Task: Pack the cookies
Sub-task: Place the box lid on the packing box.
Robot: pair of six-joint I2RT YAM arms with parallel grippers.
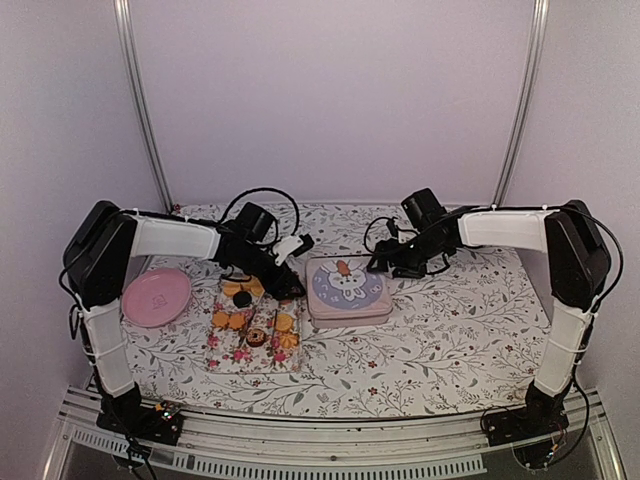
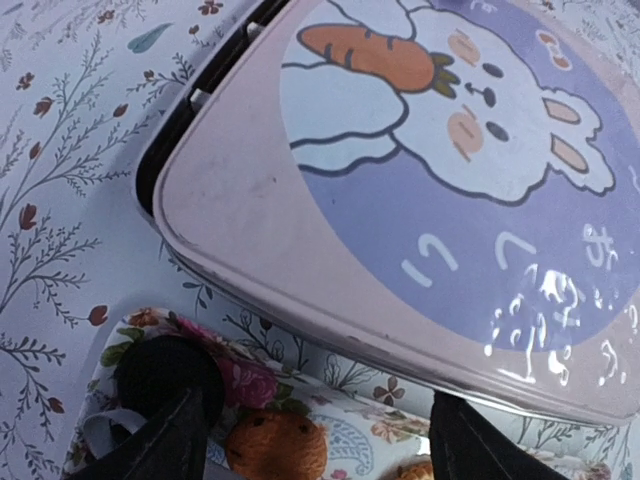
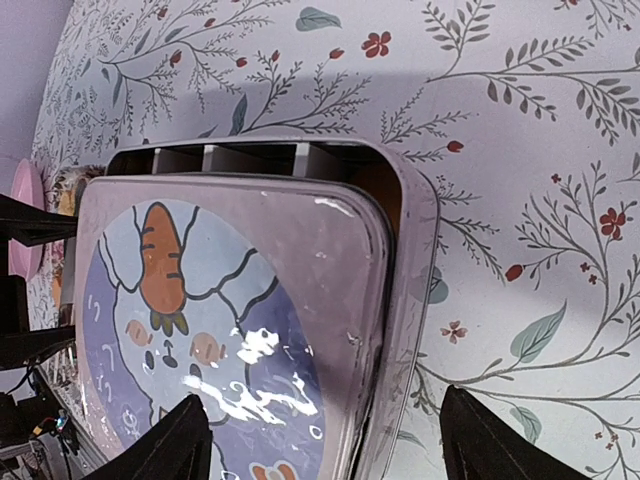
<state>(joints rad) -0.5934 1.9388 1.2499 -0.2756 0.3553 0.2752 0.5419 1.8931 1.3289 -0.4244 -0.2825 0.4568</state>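
Presently, several cookies are seen lying on a floral cloth near the front of the desk, left of centre. Just beyond and to the right, the pink tin is found with its rabbit-printed lid laid on askew, so that dividers show along one uncovered edge. Packing is therefore judged incomplete: cookies remain outside the tin. Whether any already lie within cannot be told, the lid hiding the compartments. The left end effector is held wide over the cloth's far corner by the tin, nothing gripped. The right end effector is likewise spread, empty, at the tin's far side. A pink plate is noted at the far left.
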